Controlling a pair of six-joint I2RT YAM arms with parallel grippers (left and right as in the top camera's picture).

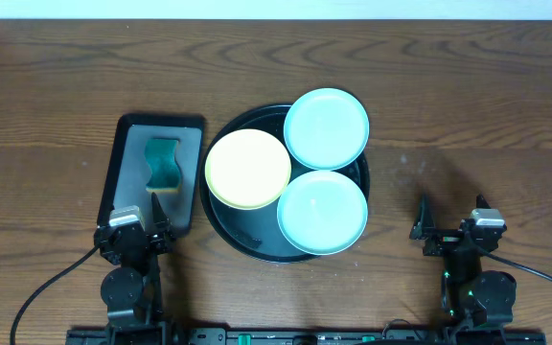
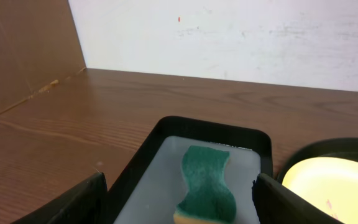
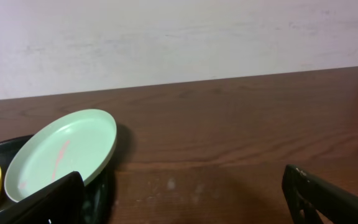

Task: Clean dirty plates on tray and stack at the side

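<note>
Three plates lie on the round black tray [image 1: 220, 216] at the table's middle: a pale yellow plate [image 1: 247, 169] on the left, a mint plate [image 1: 326, 127] at the back right, and a second mint plate [image 1: 322, 212] at the front right. The back mint plate overhangs the tray's rim. In the right wrist view a mint plate [image 3: 61, 152] shows a pink streak. My left gripper [image 1: 153, 217] is open and empty at the near end of the grey tray. My right gripper [image 1: 448, 218] is open and empty over bare wood, right of the black tray.
A grey rectangular tray with a black rim [image 1: 188, 158] lies left of the black tray and holds a teal sponge [image 1: 164, 163] with a yellow underside; the sponge also shows in the left wrist view [image 2: 205, 183]. A white wall runs along the table's far edge.
</note>
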